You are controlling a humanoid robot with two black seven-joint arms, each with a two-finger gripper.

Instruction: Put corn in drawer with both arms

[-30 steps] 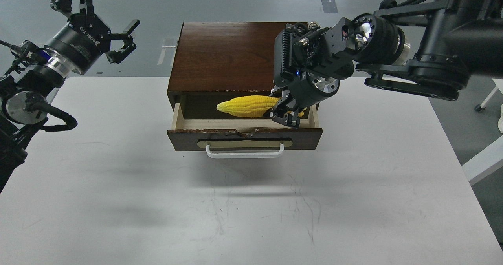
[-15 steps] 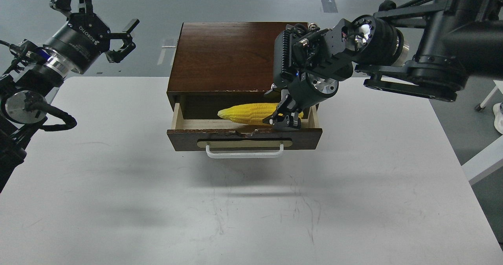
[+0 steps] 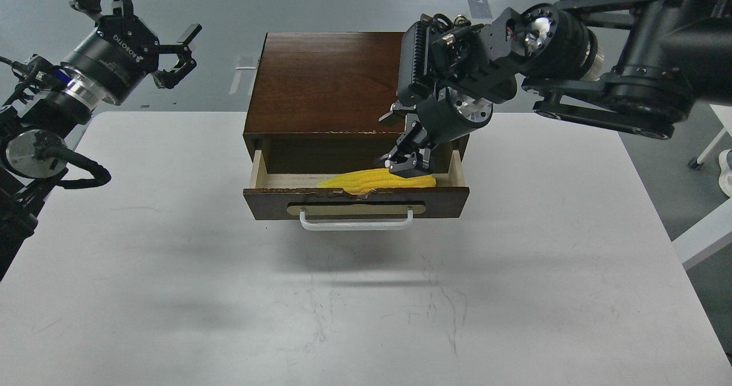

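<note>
Just below right gripper [image 3: 407, 165]: corn [image 3: 366, 180].

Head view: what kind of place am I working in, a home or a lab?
Most likely a lab or test workspace: a bare white table holding only a wooden box, grey floor with tape marks, and office-type furniture legs at the edges.

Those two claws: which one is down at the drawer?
The right gripper, just above the corn lying in the open drawer. The left gripper hangs spread open in the air, far left of the box.
</note>
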